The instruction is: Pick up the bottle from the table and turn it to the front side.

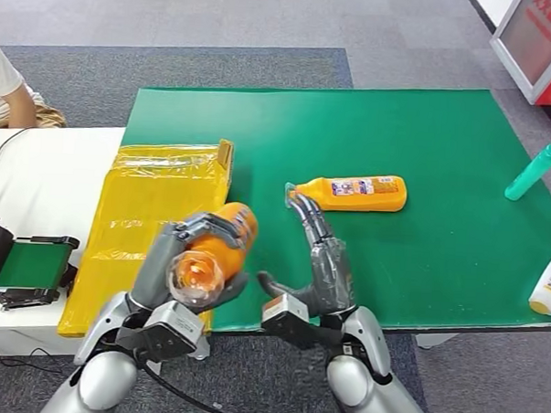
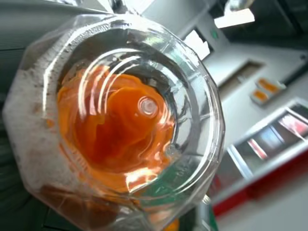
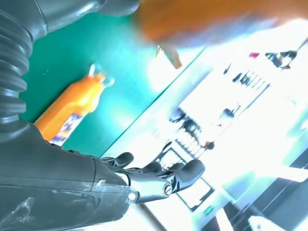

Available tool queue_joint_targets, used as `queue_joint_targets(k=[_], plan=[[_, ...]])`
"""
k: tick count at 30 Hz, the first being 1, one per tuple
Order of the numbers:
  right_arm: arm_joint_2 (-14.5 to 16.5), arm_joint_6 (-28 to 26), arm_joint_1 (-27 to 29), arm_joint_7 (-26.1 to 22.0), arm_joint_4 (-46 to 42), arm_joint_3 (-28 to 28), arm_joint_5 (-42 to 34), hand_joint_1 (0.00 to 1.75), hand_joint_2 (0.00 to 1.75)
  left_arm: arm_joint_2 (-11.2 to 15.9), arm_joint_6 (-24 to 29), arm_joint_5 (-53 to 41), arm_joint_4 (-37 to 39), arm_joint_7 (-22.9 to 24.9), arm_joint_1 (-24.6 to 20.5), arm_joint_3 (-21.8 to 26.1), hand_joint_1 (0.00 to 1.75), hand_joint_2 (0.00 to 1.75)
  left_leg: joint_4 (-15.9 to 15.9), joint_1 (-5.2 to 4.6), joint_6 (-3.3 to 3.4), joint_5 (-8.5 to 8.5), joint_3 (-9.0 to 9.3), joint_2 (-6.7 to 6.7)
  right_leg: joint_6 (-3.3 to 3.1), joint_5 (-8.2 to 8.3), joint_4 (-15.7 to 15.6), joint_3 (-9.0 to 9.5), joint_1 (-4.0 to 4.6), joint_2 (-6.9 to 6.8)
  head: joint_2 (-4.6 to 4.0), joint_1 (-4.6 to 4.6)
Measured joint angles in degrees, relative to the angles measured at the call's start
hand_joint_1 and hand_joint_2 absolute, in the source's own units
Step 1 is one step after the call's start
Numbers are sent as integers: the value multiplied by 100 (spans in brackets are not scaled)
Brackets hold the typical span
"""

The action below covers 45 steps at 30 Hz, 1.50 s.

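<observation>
The orange bottle [image 1: 212,254] is held lifted in the lower left of the frame, clamped in the left hand [image 1: 180,266], its clear cap toward the camera; the right hand [image 1: 319,263] is kept open beside it, empty; the turning step seems in hand, and next a rotation until the label is faced forward is probably required.

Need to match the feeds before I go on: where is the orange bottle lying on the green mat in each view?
Head view: orange bottle at mat centre, beyond the right hand.
Left wrist view: not in it.
Right wrist view: orange bottle beside the ribbed wrist cover.
Shared landmark: the green mat.
</observation>
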Motion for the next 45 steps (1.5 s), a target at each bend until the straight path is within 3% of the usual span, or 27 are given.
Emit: queue_joint_targets(k=[7, 12, 25, 38, 45], plan=[[-16, -31, 293, 35, -489, -601, -41, 0, 175, 91, 1026, -1854, -117, 491, 95, 587, 175, 175, 0, 0, 0, -1, -1, 0, 0, -1, 0, 0, 0, 0, 0, 1], [-18, 25, 453, 35, -928, -896, -39, 0, 175, 147, 1211, -2964, -66, 945, 61, 965, 175, 175, 0, 0, 0, -2, -1, 0, 0, -1, 0, -3, 0, 0, 0, 1], [-20, 334, 597, -86, -2143, -998, 347, 0, 175, 146, 565, -4200, 1920, 1643, -959, 1127, 175, 175, 2, 0, -4, 6, -1, 0, -3, 7, 0, -5, -1, 0, 0, 1], [-69, 427, 694, -523, -3248, -964, 555, 0, 175, -309, 38, -4639, 4151, 1969, -1826, 982, 175, 175, 4, -1, 0, 9, -9, 1, -1, 8, 0, -10, -1, 1, 0, 1], [-134, 425, 725, -547, -3401, -943, 577, 0, 175, -492, 24, -4654, 4759, 1994, -2018, 931, 175, 175, 4, -1, 0, 9, -9, 2, 0, 10, 0, -11, -1, 2, 0, 1]])
